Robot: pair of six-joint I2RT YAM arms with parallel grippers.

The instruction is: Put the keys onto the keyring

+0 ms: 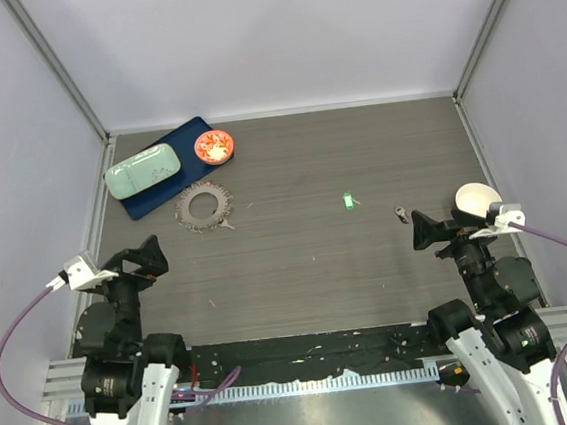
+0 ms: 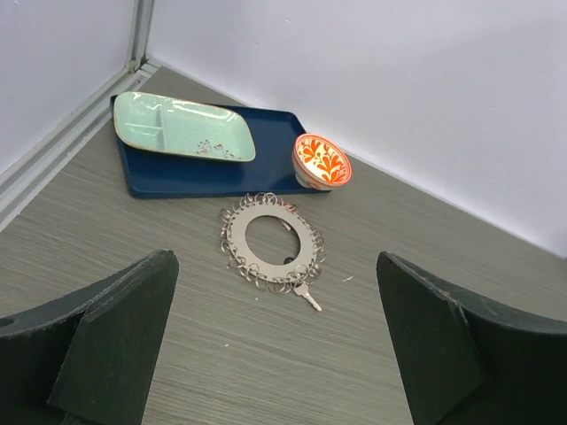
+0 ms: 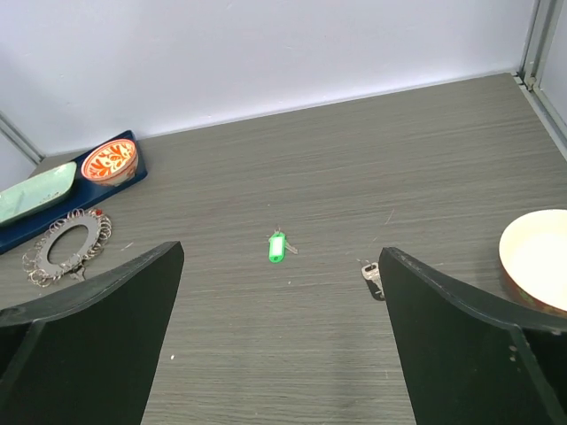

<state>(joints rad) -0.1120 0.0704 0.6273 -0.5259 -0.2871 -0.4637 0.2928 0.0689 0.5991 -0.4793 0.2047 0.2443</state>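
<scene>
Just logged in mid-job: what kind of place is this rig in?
Probably a lab test cell, not a home: plain white walls on metal frame posts, closing in a grey table.

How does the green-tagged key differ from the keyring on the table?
The keyring is a wide grey ring fringed with small metal loops; the green-tagged key is tiny and single. The keyring lies beside the blue tray, the green-tagged key alone, farther right. Both lie flat on the table.
</scene>
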